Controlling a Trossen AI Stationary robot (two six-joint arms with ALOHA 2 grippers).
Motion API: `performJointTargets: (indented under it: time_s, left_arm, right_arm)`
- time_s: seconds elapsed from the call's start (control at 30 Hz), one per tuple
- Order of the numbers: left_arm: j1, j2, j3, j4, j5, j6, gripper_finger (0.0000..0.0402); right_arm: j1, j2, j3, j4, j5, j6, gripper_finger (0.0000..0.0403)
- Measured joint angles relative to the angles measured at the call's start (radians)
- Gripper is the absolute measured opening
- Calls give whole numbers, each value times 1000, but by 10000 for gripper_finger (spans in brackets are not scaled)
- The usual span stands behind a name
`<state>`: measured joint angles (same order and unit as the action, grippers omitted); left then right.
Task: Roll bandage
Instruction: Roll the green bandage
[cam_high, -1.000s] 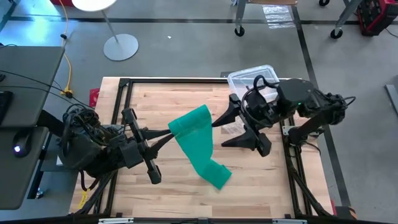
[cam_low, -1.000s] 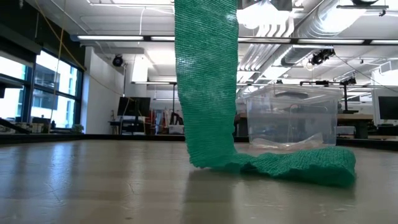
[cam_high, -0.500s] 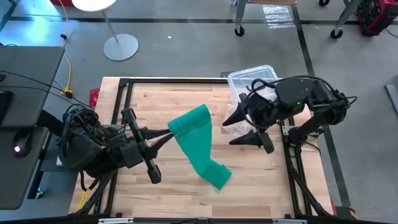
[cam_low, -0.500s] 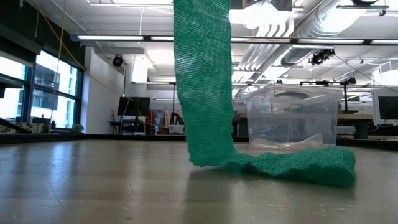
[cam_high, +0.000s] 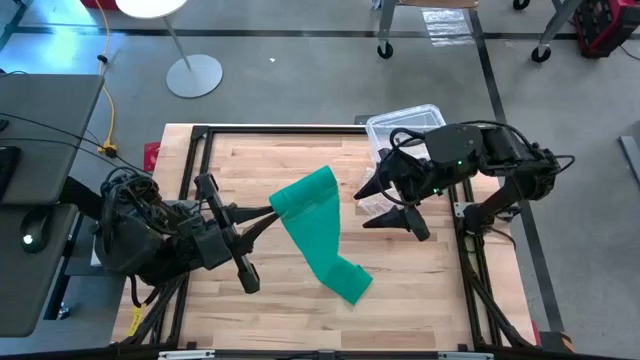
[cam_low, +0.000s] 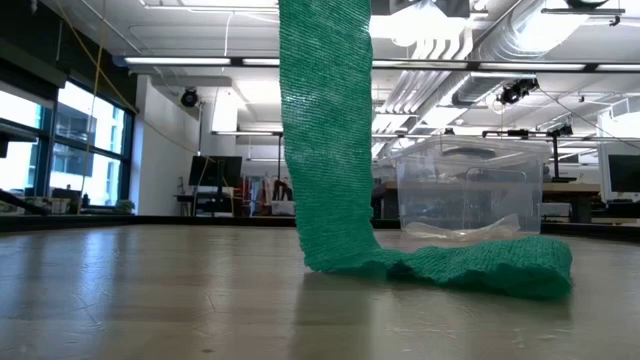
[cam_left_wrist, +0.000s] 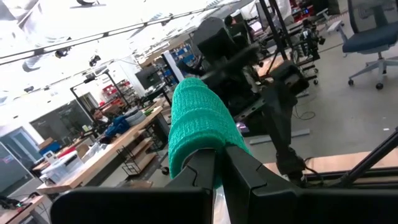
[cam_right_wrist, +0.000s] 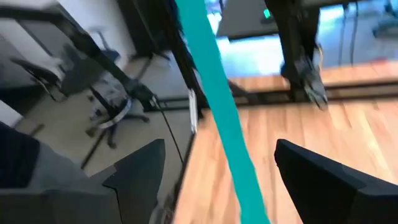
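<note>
Green stretch fabric dominated the scene: the bandage (cam_high: 318, 235) ran as one long strip across the middle of the high view, only partly rolled. At centre left of that frame my left gripper (cam_high: 275, 211) had its fingers pinched tight on the strip's upper end. In the left wrist view the fabric (cam_left_wrist: 196, 127) bulged up just above the two closed fingers (cam_left_wrist: 245, 171).

From that grip the bandage hung down to the wooden table (cam_high: 260, 160). In the low view it (cam_low: 330, 150) dropped as a vertical band from the top centre of the frame, and its tail lay crumpled on the tabletop (cam_low: 150, 290) toward lower right. In the high view that tail ended below centre.

Right of centre, my right gripper (cam_high: 385, 203) sat with its fingers spread wide, holding nothing, just beside the strip and apart from it. Its wrist view showed the bandage (cam_right_wrist: 217, 99) as a diagonal band crossing between the two parted fingers (cam_right_wrist: 323, 180).

At upper right of the table, behind the right arm, stood a clear plastic box (cam_high: 400, 128). It also appeared right of centre in the low view (cam_low: 465, 190), behind the bandage's tail.
</note>
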<state>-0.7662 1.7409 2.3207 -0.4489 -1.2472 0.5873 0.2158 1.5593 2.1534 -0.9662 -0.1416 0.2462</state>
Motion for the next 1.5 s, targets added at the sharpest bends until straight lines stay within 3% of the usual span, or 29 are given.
performJointTargets:
  time_s: [0.3,0.47,0.87,0.97,1.07,1.3,1.5]
  left_arm:
    - [0,0,0,0,12,0,7]
    - [23,0,0,-3,86,4,7]
    - [73,0,0,-70,85,42,7]
    - [77,0,0,-87,86,28,7]
    - [82,0,0,-86,100,28,7]
    - [94,0,0,-99,117,70,7]
    - [100,0,1,-232,60,79,7]
  right_arm:
    - [0,12,-30,328,-3,74,298]
    - [0,73,-32,386,-47,112,298]
    - [8,158,-31,601,-96,175,290]
    - [7,155,-30,605,-71,176,259]
    - [7,157,-30,604,-68,178,205]
    - [7,157,-30,597,-10,194,22]
    - [23,157,-30,613,-33,271,3]
